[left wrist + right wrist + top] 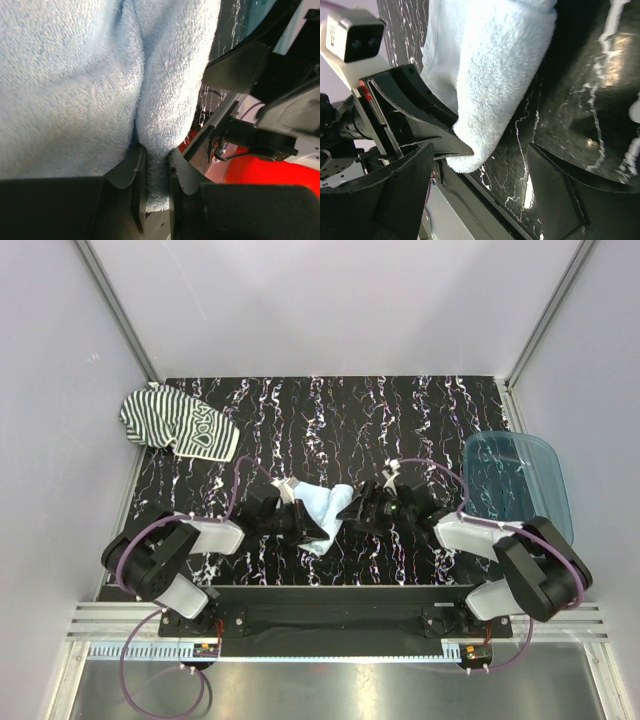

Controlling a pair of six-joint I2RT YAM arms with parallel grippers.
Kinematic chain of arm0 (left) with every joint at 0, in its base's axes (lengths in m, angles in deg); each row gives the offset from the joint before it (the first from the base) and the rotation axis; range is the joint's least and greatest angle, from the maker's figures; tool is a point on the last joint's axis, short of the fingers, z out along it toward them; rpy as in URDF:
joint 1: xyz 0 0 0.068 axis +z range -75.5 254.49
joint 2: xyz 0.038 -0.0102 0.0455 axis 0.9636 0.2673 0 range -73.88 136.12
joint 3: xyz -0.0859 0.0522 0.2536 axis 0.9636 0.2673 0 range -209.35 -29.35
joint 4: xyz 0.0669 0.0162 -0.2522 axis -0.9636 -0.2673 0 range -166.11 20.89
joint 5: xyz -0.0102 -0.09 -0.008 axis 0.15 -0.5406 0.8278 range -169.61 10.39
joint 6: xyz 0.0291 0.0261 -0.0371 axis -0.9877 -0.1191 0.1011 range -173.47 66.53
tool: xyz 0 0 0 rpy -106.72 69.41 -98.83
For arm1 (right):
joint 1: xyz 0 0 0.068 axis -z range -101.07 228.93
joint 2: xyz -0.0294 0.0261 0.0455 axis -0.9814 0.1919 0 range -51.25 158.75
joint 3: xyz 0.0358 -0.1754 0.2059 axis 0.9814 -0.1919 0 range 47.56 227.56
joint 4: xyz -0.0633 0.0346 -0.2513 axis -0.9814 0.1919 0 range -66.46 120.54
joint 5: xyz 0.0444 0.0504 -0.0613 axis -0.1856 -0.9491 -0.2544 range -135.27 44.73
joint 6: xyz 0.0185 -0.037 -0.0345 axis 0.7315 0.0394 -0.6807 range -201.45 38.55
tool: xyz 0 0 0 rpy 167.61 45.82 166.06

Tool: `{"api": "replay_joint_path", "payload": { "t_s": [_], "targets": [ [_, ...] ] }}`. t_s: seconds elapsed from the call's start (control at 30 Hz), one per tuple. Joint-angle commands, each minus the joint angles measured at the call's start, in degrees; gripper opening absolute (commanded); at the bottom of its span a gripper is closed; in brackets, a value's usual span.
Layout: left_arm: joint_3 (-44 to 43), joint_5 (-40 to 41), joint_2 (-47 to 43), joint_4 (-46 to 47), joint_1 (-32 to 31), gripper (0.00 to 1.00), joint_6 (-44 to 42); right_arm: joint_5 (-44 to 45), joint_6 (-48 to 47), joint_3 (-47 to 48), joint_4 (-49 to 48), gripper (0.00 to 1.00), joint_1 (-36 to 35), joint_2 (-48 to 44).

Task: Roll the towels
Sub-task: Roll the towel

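Black marble-patterned table (330,420) with white veins under both arms, and we pick up the pale blue towel (328,508) at its near middle, bunched between the two grippers. From the left wrist we see the left gripper (156,160) pinched nearly closed on a fold of that blue towel (75,75), the pile bulging above the fingers (137,170). The cloth fills most of that view, so its far edges are cut off.

Over on the right wrist, the right gripper (481,150) stands wide apart and grips nothing. The towel's rounded end (485,75) hangs ahead of the gap, with one left finger (415,110) pressed on the cloth. Whether the right fingers touch it we cannot tell.

From above, the left gripper (300,512) and right gripper (355,508) face each other across the cloth. Well beyond the left jaws lies the striped towel (180,425), crumpled, with a dark patch of lettering we cannot read. Beside the right arm sits the translucent blue tray (545,455).
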Motion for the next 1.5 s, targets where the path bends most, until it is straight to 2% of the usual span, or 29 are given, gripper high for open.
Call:
{"api": "replay_joint_path", "payload": {
  "t_s": [0.0,0.2,0.3,0.53,0.6,0.63,0.7,0.73,0.83,0.87,0.9,0.97,1.0,1.03,1.1,1.27,1.37,1.47],
  "targets": [
    [0.8,-6.55,2.77,9.34,1.38,0.0,3.27,0.67,1.67,2.07,-8.75,0.81,-2.74,4.7],
    [2.3,-10.32,6.73,14.87,5.07,0.0,5.99,-0.3,3.26,2.78,-15.69,0.78,-3.28,11.65],
    [3.17,-12.43,8.84,18.92,6.31,0.0,7.58,-0.73,3.87,3.3,-18.41,0.68,-3.28,14.29],
    [2.39,-12.79,10.42,17.62,6.57,0.0,5.65,-0.82,4.49,4.62,-21.06,0.62,-3.63,18.43],
    [2.12,-13.05,10.69,16.92,6.48,0.0,5.21,-0.82,4.49,5.15,-21.32,0.56,-3.89,19.39],
    [1.95,-13.14,10.86,16.91,6.57,0.0,5.04,-0.82,4.49,5.33,-21.41,0.48,-3.98,19.48],
    [1.68,-13.23,11.21,16.56,6.57,0.0,4.77,-0.74,4.66,5.59,-21.5,0.4,-4.07,20.1],
    [1.33,-13.58,11.22,16.3,6.57,0.0,4.69,-0.56,4.75,5.68,-21.5,0.31,-4.15,20.19],
    [0.1,-12.54,10.34,11.83,6.57,0.03,1.88,-0.04,4.75,5.85,-19.84,0.22,-4.24,19.93],
    [-1.03,-11.74,8.68,6.77,6.57,0.05,-0.91,0.31,4.58,6.03,-18.61,0.18,-4.24,19.4],
    [-1.74,-9.56,7.54,3.67,6.57,0.13,-2.59,1.1,4.31,6.29,-15.38,0.17,-4.33,18.96],
    [-4.02,-6.92,3.77,-5.96,6.57,0.2,-7.59,2.33,3.35,7.35,-11.41,0.14,-4.42,17.39],
    [-4.99,-5.6,2.61,-8.81,6.48,0.25,-9.01,3.82,3.0,7.96,-6.35,0.13,-4.42,16.85],
    [-5.69,-3.15,0.43,-11.45,6.48,0.34,-10.33,4.36,2.38,8.92,-4.29,0.12,-4.59,16.5],
    [-7.8,-0.15,-1.26,-17.96,6.48,0.41,-13.5,5.58,2.12,10.07,-0.08,0.11,-4.59,15.27],
    [-10.62,5.48,-6.53,-27.71,6.22,0.49,-18.15,7.52,1.15,12.62,7.66,0.1,-5.91,14.21],
    [-13.34,11.71,-10.13,-34.57,4.38,0.49,-20.79,9.54,0.18,15.6,14.06,0.1,-6.96,14.3],
    [-16.85,22.51,-15.49,-40.99,-0.36,0.5,-22.73,11.39,-0.78,19.12,21.01,0.1,-7.93,15.17]
  ]
}}
